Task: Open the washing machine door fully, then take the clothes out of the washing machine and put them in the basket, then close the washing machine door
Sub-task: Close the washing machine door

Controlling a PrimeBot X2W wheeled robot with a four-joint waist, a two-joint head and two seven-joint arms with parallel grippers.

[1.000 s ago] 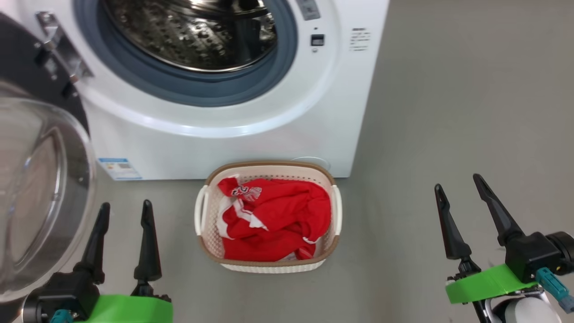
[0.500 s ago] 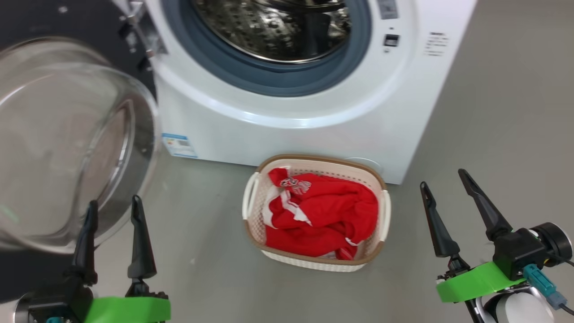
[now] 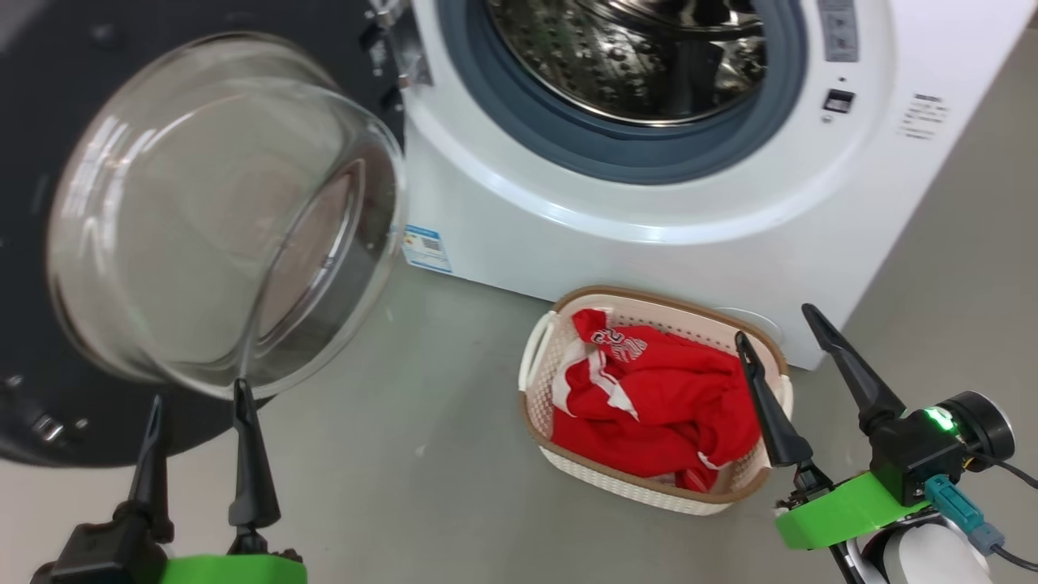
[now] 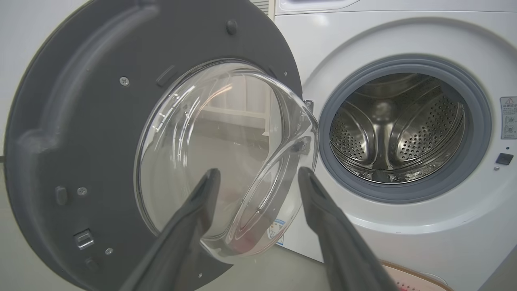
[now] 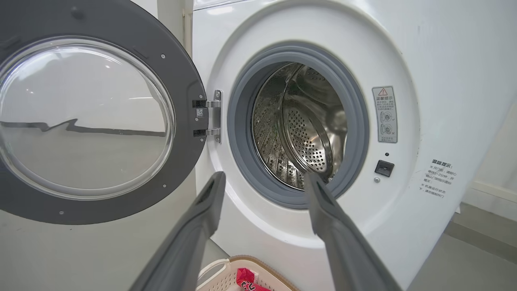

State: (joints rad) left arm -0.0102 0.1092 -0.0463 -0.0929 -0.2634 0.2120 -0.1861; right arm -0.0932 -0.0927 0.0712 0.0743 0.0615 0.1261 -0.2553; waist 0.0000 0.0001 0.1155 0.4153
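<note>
On the front of the washing machine [image 5: 404, 48], up and to the right of the right gripper [image 5: 264, 176], a pale label [image 5: 384, 114] carries a red warning triangle, a heading in Chinese characters and two round pictograms; its small lines are too fine to read. Farther right of this gripper, grey printed text [image 5: 439, 178] begins with 温馨提示. On the clothes [image 3: 649, 397], left of the same gripper, white lettering [image 3: 620, 347] seems to be "22", not surely. Up and right of the left gripper [image 3: 197, 391], a blue-and-white sticker [image 3: 426, 247] bears a code, unreadable.

Ahead of the left gripper [image 3: 197, 395], the washing machine door [image 4: 80, 121] is matt grey plastic around smooth clear glass. Beside the right gripper [image 3: 773, 323], the plastic basket [image 3: 632, 487] holds the clothes [image 3: 657, 397], soft cloth.
</note>
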